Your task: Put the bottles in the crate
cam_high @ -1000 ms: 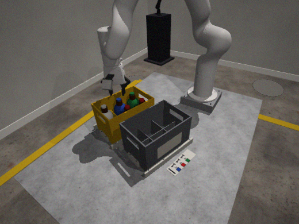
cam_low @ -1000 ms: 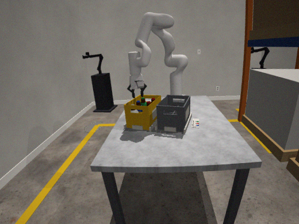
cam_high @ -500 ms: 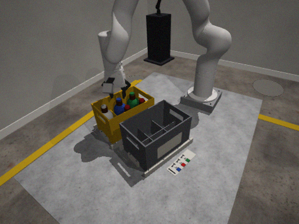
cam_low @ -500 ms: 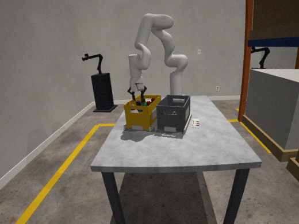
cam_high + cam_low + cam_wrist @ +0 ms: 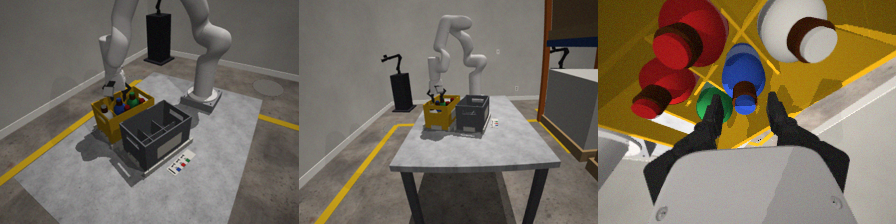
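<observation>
Wrist view: at frame center, the blue bottle [image 5: 743, 75] is being straddled by parted, empty jaws, so its neck can be gripped.

Black pedestal [image 5: 158, 34] by the wall; yellow floor line [image 5: 360, 169]; orange rack post [image 5: 544, 57]; grey block [image 5: 572, 103].
</observation>
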### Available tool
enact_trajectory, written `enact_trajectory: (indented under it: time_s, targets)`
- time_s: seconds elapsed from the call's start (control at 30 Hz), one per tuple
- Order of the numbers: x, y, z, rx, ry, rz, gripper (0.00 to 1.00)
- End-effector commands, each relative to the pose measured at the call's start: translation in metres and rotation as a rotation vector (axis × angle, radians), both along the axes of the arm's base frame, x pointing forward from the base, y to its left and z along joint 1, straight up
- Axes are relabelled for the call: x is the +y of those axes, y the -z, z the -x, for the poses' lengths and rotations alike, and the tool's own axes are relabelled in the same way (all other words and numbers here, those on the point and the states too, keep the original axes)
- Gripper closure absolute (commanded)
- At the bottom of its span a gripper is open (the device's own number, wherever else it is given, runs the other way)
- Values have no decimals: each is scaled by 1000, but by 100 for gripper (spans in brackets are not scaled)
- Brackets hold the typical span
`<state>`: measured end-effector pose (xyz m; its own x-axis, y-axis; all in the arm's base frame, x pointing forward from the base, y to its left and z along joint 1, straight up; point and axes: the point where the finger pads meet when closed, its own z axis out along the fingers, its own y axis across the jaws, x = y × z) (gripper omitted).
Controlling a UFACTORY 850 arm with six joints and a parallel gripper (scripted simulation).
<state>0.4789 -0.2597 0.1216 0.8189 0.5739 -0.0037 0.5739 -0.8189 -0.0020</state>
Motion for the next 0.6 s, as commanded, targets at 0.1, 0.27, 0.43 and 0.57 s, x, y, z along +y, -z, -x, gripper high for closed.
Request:
enact_trajectory:
  time_s: [0.1, 0.27, 0.43, 0.57]
  targets:
    - [-1, 6, -1, -2, 0, 1, 35]
    - [-1, 13, -1, -2, 0, 1, 35]
    - [-1, 19, -1, -2, 0, 1, 35]
    - [-1, 19, -1, -2, 0, 1, 35]
